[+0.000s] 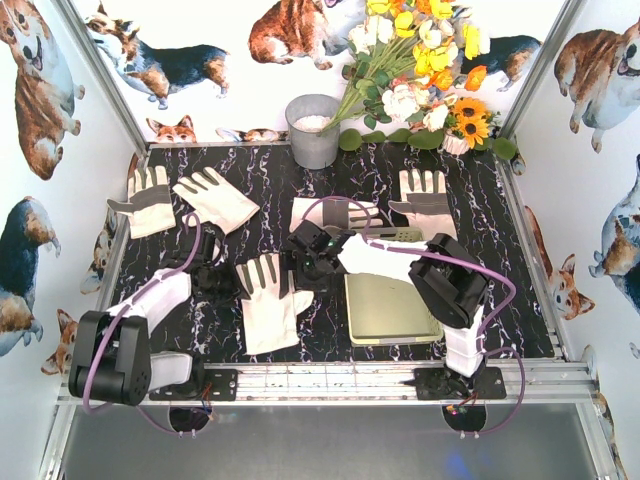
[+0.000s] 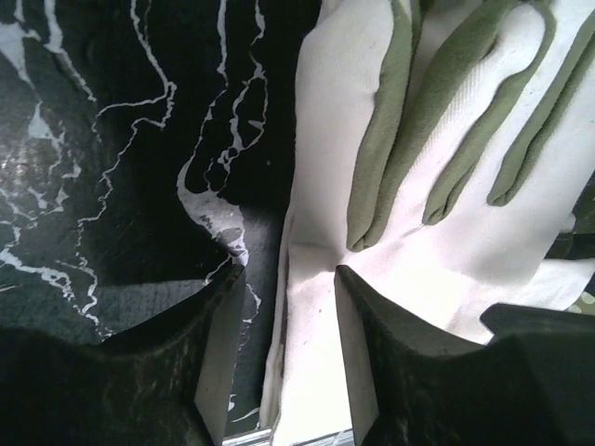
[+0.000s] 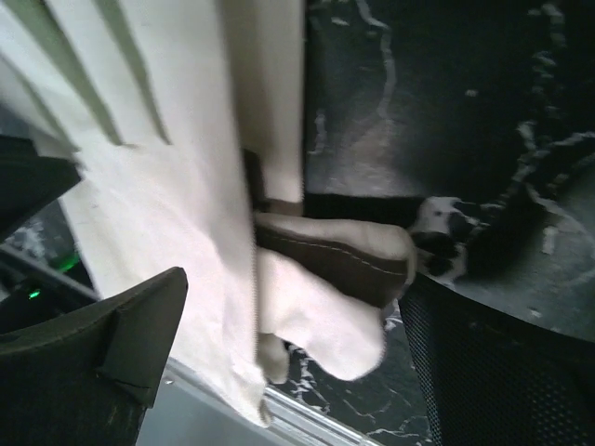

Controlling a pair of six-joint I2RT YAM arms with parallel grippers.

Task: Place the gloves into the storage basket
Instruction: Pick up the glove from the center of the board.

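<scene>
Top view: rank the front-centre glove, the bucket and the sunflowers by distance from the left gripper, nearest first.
From the left gripper:
1. Glove, front centre, beside the jaws.
2. Bucket, back centre.
3. Sunflowers, back right corner.

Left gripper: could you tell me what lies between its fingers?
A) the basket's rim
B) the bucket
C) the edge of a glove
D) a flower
C: in the left wrist view, the open left gripper straddles the white edge of a glove lying on the table.
</scene>
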